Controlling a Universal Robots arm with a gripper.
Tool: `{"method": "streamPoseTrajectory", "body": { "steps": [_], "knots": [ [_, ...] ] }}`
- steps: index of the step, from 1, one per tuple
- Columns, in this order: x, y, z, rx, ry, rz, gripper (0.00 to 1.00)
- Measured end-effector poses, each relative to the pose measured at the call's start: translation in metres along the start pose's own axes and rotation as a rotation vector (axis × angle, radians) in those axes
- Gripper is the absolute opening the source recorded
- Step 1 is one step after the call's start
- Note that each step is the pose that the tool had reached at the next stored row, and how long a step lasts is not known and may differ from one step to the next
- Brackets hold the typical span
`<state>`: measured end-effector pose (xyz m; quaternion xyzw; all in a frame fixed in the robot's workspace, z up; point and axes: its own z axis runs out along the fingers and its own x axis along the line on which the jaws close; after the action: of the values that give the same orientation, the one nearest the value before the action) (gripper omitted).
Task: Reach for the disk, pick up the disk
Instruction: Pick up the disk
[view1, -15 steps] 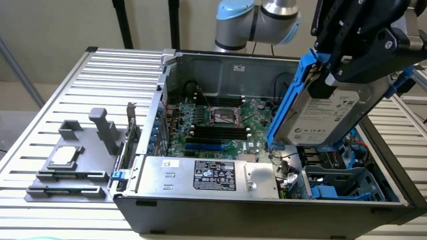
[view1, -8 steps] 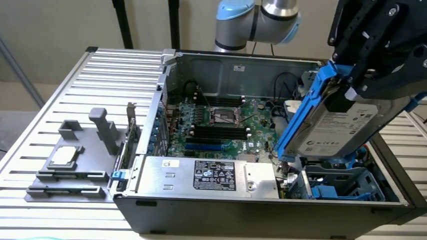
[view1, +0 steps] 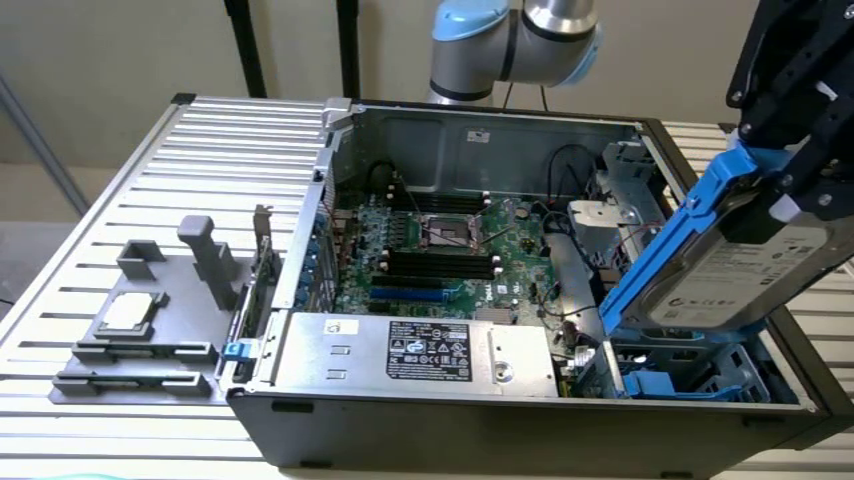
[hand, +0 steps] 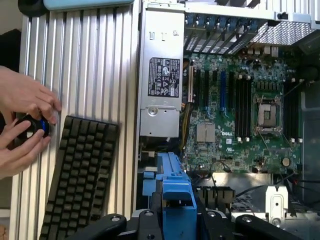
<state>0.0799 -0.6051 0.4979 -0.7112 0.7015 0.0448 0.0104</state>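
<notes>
A ribbed aluminium tabletop (view1: 214, 140) carries an open desktop computer case (view1: 534, 425), lying on its side with the interior exposed. Inside the case, a green motherboard (view1: 441, 250) spans the middle, with an empty processor socket (view1: 451, 234) near its centre and black memory slots just below it in the exterior view. A silver power supply box (view1: 400, 352) with a black-and-white sticker sits along the near wall of the case. At the exterior view's right, the case holds a blue drive bay (view1: 681, 375).

The arm, with its silver and light-blue joints (view1: 514, 40), rises behind the case. The black gripper (view1: 787, 120) is at the exterior view's right, clenched on the disk (view1: 741, 275), grasping it by its upper end. The disk, a silver-grey hard drive with a white label in a bright blue bracket, hangs tilted in the air above the drive bay, its lower end just over the bay and its upper end leaning toward the exterior view's right. In the wrist view the blue bracket (hand: 172, 200) stands between the gripper's black fingers (hand: 150, 222).

On the tabletop at the exterior view's left lies a grey fixture (view1: 147, 320) with an upright post, carrying a small square silver processor chip (view1: 130, 311).

In the wrist view a black keyboard (hand: 80, 175) lies on the tabletop beside the case, and a person's hands (hand: 22, 125) hold a small black and blue object next to the keyboard.
</notes>
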Motion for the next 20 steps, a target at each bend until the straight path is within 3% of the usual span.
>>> {"method": "streamPoseTrajectory", "body": {
  "steps": [6,20],
  "knots": [
    [0.001,-0.0257,-0.001,0.0,0.0002,0.0,0.33],
    [-0.013,-0.0326,0.0042,0.0002,0.0001,0.0,0.33]
  ]
}}
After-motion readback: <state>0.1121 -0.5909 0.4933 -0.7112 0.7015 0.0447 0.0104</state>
